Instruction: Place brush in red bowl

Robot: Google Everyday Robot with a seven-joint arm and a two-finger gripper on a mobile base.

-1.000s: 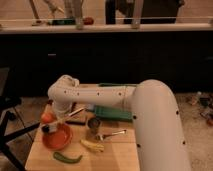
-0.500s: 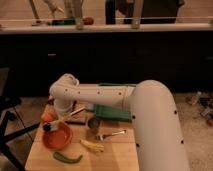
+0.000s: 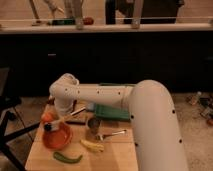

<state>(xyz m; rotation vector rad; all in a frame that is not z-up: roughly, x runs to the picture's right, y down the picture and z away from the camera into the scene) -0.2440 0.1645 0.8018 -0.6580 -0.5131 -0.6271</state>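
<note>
Pale wooden brush (image 3: 74, 114), dark round head over the shallow red bowl (image 3: 60, 142) at left; gripper (image 3: 65, 115) jaws, mostly hidden, clamp its handle.

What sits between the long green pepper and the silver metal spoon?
A yellow banana-like piece, in the camera view. The end effector, shut on the wooden-handled brush, is beside the round orange-red bowl.

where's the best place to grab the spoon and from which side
Probably best to take the spoon on the right part of its slim handle, coming straight down: it lies flat on the table, and its left end sits close to the metal cup. The claw is shut on the brush over the red bowl.
</note>
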